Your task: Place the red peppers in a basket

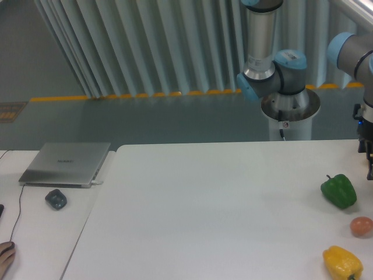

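- One green bell pepper (338, 191) sits near the table's (221, 216) right edge
- One yellow bell pepper (342, 262) lies at the front right corner
- One small reddish round item (361, 226) rests between them, just beside the right edge; whether it is a red pepper is unclear
- One closed laptop (66, 164) and one dark mouse (56, 199) occupy the left desk
- Gripper (369, 157) is cut off at the right edge; its opening cannot be told

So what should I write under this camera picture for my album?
Robot arm beside a white table holding a green pepper, yellow pepper and small orange-red ball.
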You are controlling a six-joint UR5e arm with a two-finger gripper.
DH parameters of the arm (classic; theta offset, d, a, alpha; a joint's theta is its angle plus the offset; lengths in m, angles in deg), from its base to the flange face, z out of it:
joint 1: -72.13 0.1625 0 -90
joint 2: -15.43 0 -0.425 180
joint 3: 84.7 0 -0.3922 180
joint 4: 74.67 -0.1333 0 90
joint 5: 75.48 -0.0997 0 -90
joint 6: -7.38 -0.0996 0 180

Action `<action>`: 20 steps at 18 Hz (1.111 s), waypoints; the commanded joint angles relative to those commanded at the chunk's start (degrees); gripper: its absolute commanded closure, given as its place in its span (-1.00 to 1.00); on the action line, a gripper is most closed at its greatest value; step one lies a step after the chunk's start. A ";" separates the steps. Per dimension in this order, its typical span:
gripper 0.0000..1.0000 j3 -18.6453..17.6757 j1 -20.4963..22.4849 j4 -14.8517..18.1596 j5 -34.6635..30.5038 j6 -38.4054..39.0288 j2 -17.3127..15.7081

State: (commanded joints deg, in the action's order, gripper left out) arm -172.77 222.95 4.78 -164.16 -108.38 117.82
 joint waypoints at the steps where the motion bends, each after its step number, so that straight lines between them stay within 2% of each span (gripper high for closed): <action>1: -1.00 0.00 0.09 -0.09 0.00 -0.09 -0.09; 9: -1.00 0.00 0.61 -0.26 -0.35 0.44 -0.61; 11: -1.00 -0.88 0.79 -2.98 -0.53 9.19 -0.79; 13: -1.00 -1.58 0.62 -5.00 -0.35 13.17 -1.23; 16: -1.00 -2.55 -0.26 -8.43 -1.23 12.92 -1.23; 17: -1.00 -3.33 -0.87 -8.87 -4.19 12.75 -1.06; 18: -1.00 -3.43 -0.79 -9.14 -5.35 10.74 -0.71; 20: -1.00 -3.17 -0.44 -11.33 -6.06 1.90 0.96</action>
State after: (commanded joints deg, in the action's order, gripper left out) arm -175.94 222.51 -6.55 -170.22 -106.48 118.78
